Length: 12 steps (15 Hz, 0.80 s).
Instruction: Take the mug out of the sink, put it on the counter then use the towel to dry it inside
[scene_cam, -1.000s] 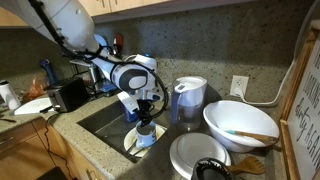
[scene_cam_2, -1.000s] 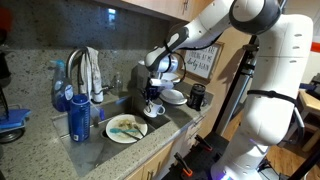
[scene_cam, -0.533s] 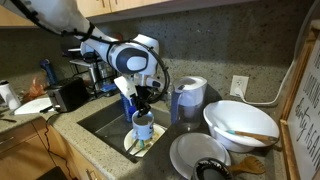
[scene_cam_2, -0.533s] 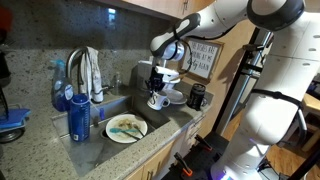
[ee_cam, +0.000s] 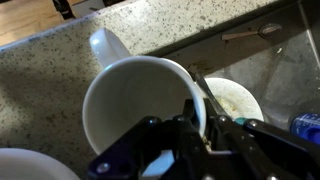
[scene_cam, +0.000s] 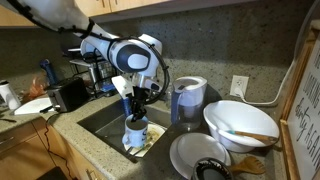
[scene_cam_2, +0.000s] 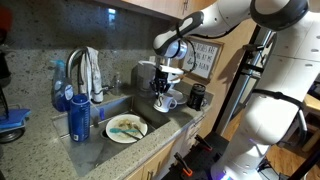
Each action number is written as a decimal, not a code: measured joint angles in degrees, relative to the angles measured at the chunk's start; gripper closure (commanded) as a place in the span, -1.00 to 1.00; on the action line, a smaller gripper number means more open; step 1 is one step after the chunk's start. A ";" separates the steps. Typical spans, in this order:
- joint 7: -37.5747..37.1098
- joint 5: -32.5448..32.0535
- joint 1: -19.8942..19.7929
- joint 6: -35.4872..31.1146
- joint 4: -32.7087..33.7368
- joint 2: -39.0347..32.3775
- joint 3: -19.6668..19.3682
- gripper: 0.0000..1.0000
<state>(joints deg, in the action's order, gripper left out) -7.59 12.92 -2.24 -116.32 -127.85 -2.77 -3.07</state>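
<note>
White mug (ee_cam: 135, 95) clenched at rim by claw (ee_cam: 200, 115) | seemingly above sink (scene_cam: 100, 122) edge | plate (scene_cam_2: 126, 128) in basin | bowl (scene_cam: 240, 122) nearby

White, rounded arm (scene_cam: 130, 55) segments with dark joint bands end in black jaws.

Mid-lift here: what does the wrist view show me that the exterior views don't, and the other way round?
Wrist view only: the inside of the mug, which looks empty, and the gripper pinching its rim, one finger inside the wall and one outside.
Exterior views only: the towel hanging behind the sink, and the mug hanging from the gripper above that sink.
Shared: the mug, the gripper, the plate in the sink and the granite counter.
</note>
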 measured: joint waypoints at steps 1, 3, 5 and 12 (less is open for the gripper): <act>-0.85 -0.29 -0.20 0.30 -0.45 0.18 -0.16 0.94; -2.62 -0.98 -0.42 0.63 -1.61 0.72 -0.57 0.94; -4.23 -1.57 -0.55 0.89 -2.91 1.41 -0.93 0.94; -9.75 -5.41 -1.45 1.48 -7.30 3.64 -1.50 0.94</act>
<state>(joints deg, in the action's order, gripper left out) -17.34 7.52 -3.69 -114.83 -135.15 0.87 -4.57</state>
